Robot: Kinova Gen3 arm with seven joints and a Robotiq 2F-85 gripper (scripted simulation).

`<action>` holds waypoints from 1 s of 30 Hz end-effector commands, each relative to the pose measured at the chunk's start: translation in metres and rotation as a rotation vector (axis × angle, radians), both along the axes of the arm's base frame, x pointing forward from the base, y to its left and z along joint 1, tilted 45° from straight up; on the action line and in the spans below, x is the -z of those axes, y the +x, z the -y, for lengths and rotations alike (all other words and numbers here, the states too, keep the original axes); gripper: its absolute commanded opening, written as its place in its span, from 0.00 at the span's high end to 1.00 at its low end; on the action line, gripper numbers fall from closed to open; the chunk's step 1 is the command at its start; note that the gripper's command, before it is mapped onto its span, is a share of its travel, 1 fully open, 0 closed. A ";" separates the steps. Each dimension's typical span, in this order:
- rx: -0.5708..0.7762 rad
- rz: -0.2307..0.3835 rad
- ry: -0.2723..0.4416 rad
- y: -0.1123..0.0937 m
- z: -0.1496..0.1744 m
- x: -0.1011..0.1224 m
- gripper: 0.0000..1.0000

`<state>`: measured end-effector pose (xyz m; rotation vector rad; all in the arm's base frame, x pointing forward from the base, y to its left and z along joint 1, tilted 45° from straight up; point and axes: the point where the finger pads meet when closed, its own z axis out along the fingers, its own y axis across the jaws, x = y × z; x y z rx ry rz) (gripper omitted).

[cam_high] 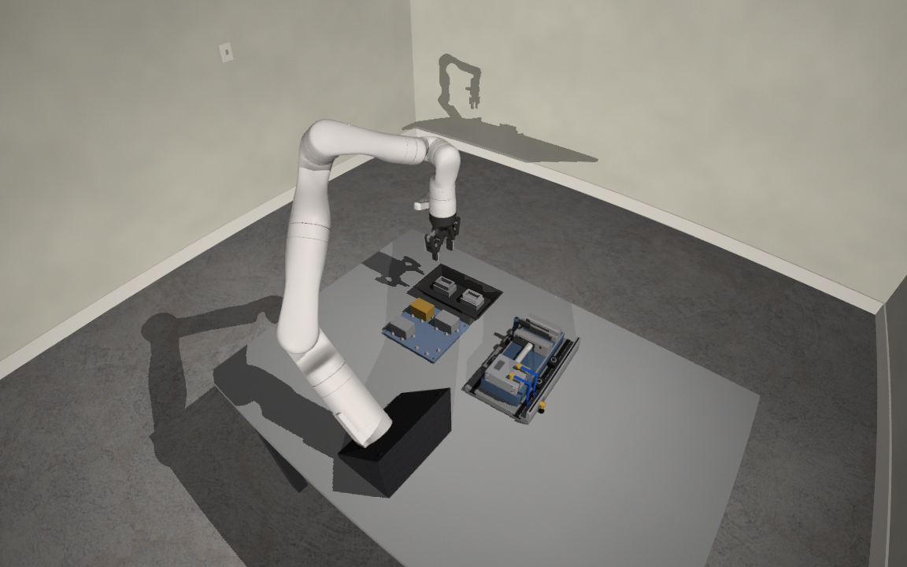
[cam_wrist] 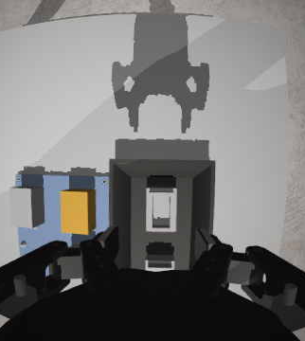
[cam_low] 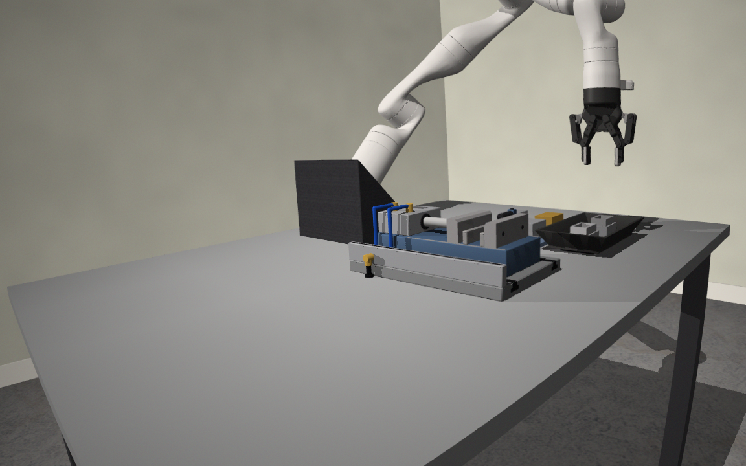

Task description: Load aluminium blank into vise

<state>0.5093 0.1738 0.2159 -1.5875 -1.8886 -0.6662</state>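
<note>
My gripper (cam_high: 440, 247) is open and empty, raised well above the black outfeed tray (cam_high: 454, 291); it also shows in the exterior view (cam_low: 601, 156). Two grey finished parts lie in the tray, pockets up: one at the far end (cam_high: 443, 284) (cam_wrist: 161, 212) and one nearer the vise (cam_high: 472, 297). The blue infeed plate (cam_high: 421, 329) holds a brass blank (cam_high: 421, 309) (cam_wrist: 78, 211) and two aluminium blanks (cam_high: 399, 327) (cam_high: 447, 322). The vise (cam_high: 520, 363) stands open; I see no blank in its gap.
A black block (cam_high: 400, 440) covers the arm's base at the table's near left. Blue hoses (cam_low: 384, 221) rise at the vise's end nearest that block. The tray sits close to the table's far edge.
</note>
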 end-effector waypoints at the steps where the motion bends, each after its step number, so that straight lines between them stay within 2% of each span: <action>1: 0.008 0.009 -0.001 0.004 0.010 -0.009 0.33; 8: 0.008 0.009 -0.001 0.006 0.022 -0.022 0.33; 16: 0.008 0.009 -0.001 0.006 0.024 -0.024 0.33; 17: 0.008 0.009 -0.001 0.006 0.024 -0.024 1.00; 30: 0.008 0.009 -0.001 0.006 0.024 -0.024 1.00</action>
